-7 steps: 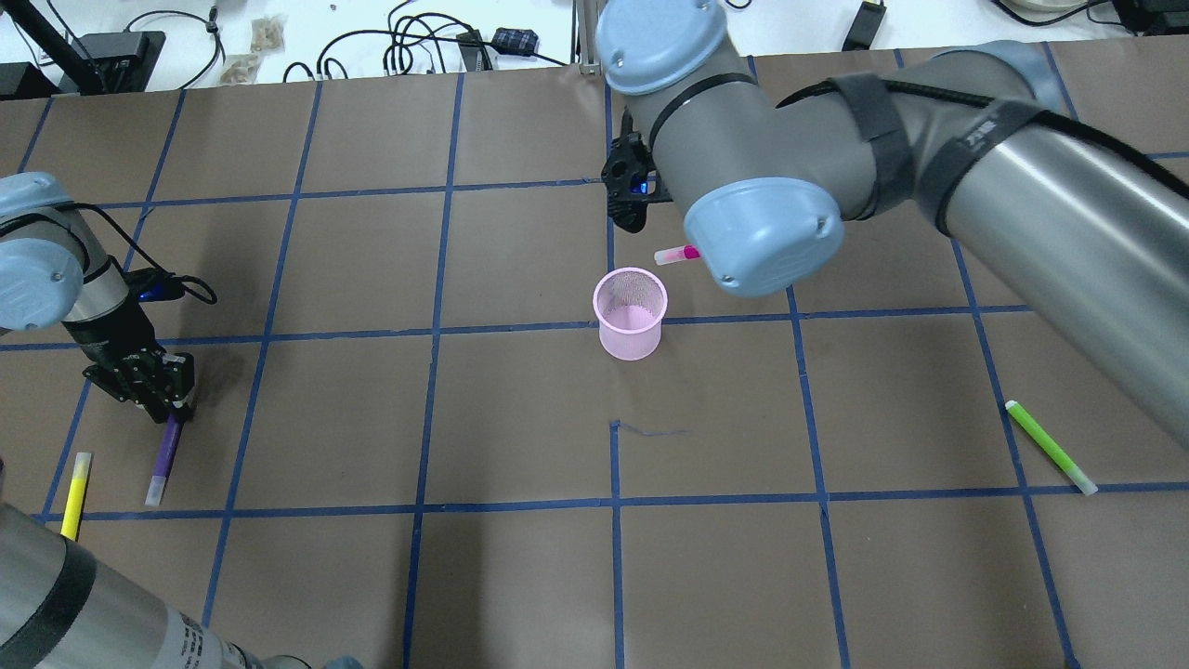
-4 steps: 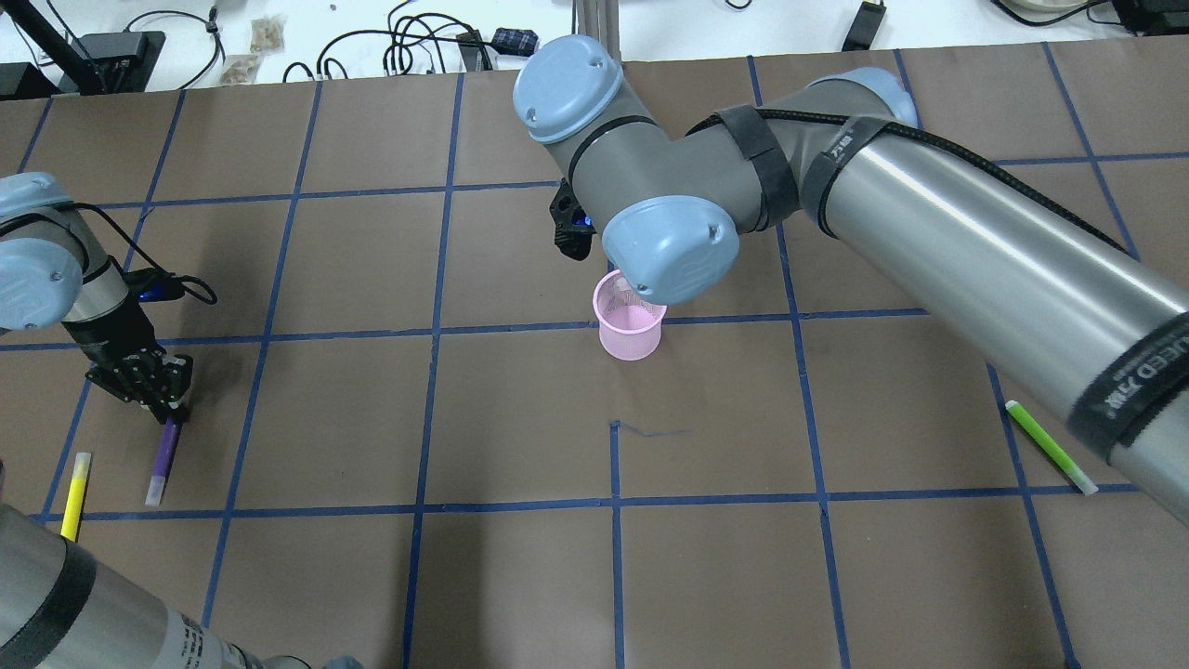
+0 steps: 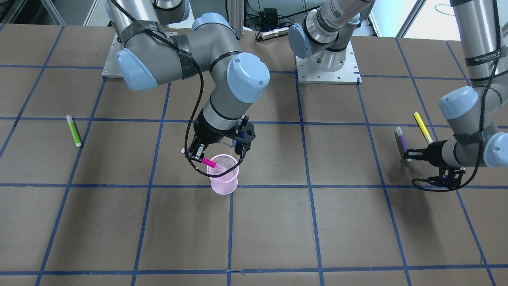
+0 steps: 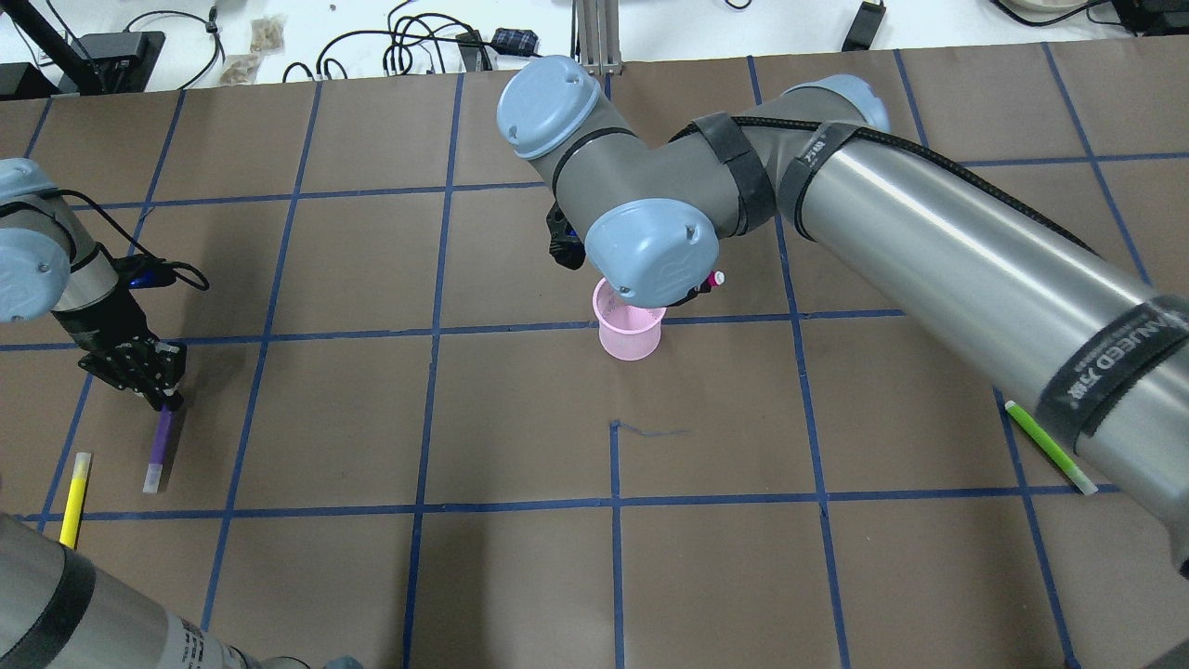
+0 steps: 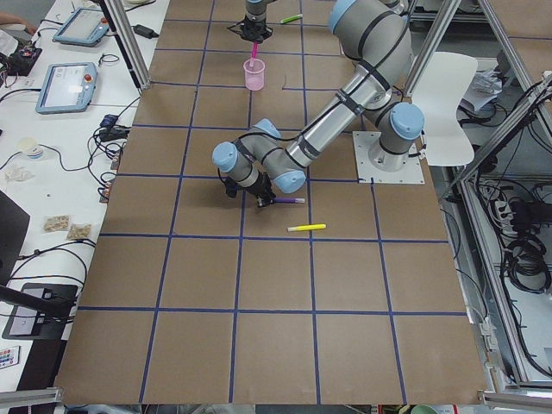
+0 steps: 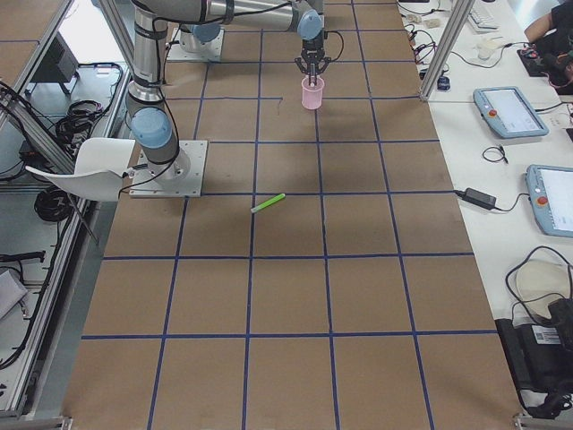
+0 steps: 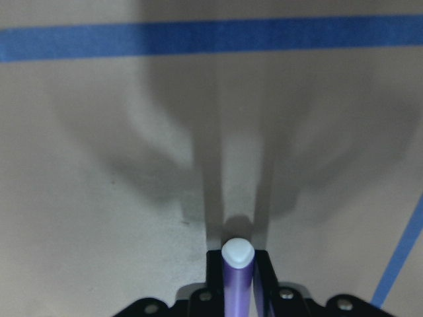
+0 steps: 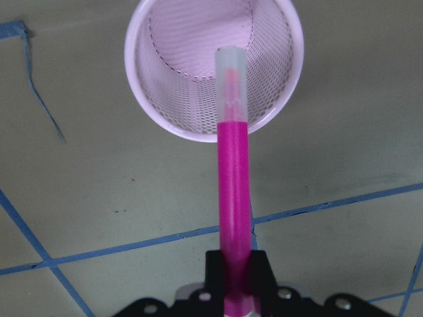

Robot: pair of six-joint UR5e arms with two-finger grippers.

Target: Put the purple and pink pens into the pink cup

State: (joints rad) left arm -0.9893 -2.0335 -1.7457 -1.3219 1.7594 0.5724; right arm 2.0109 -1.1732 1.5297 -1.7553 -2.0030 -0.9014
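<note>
The right arm's fingers squeeze the bright pink plastic pen, its clear tip over the round pink mesh cup in the middle of the desk. It should stand the pen straighter, lower it inside, then let go. The left fingers pinch the thin purple pen near the desk's left edge.

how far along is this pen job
Done: nothing yet; the pink cup is empty. In hand: the right end effector holds the pink pen, capped tip at the cup's mouth; the left end effector grips the purple pen far from it. Left: drop the pink, bring and insert the purple.
</note>
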